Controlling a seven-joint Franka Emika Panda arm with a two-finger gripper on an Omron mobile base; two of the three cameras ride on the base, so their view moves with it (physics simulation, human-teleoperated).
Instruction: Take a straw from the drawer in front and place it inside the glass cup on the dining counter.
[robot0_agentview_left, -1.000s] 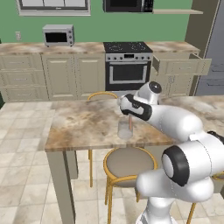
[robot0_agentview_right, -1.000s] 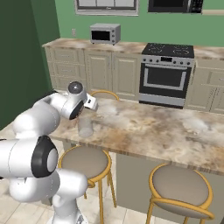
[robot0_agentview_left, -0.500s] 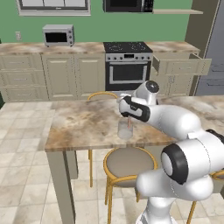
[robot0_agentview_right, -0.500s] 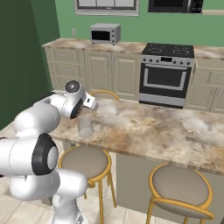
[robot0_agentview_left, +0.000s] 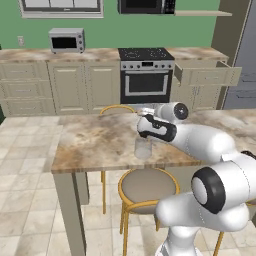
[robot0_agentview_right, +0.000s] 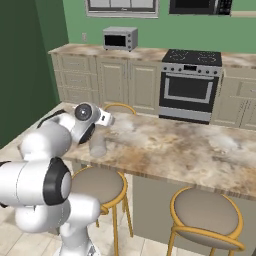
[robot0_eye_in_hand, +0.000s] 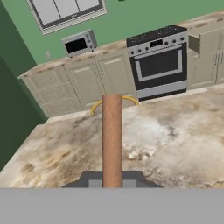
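My gripper (robot0_eye_in_hand: 112, 180) is shut on the straw (robot0_eye_in_hand: 112, 139), a thin reddish-brown stick that rises straight up from the fingertips in the hand view. The glass cup (robot0_agentview_left: 142, 148) (robot0_agentview_right: 97, 146) stands upright on the dining counter (robot0_agentview_left: 95, 142) (robot0_agentview_right: 175, 145) near its front edge. In both base views the gripper (robot0_agentview_left: 142, 125) (robot0_agentview_right: 106, 119) hovers just above the cup. The drawer (robot0_agentview_left: 205, 75) (robot0_eye_in_hand: 203, 41) stands pulled open in the far cabinets, right of the stove.
Two round stools (robot0_agentview_right: 97, 185) (robot0_agentview_right: 205, 212) sit tucked under the counter's front edge, and a yellow chair back (robot0_agentview_left: 116, 107) rises behind it. The stove (robot0_agentview_left: 146, 80) and a microwave (robot0_agentview_left: 66, 41) line the far wall.
The hand has shifted slightly above the cup and still holds the straw. The cup has not moved.
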